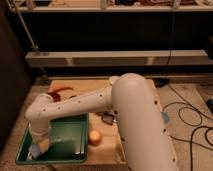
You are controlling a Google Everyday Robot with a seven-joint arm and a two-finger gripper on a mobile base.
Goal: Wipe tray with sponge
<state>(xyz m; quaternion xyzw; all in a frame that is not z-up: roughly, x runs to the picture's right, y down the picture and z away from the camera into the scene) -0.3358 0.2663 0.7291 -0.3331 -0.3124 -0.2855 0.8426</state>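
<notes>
The green tray (70, 137) lies on the wooden table at the lower left. My gripper (41, 144) hangs from the white arm and reaches down into the tray's front left corner. It is shut on the sponge (36, 150), a pale block with a blue layer, which is pressed on the tray floor by the left rim. The wrist hides only the top of the sponge.
A round yellow-orange fruit (95, 137) sits just right of the tray. A red-orange plate (59, 92) lies behind the tray. A small grey object (107, 118) lies by the arm. My white arm (135, 115) covers the table's right part. Cables (192, 125) lie on the floor to the right.
</notes>
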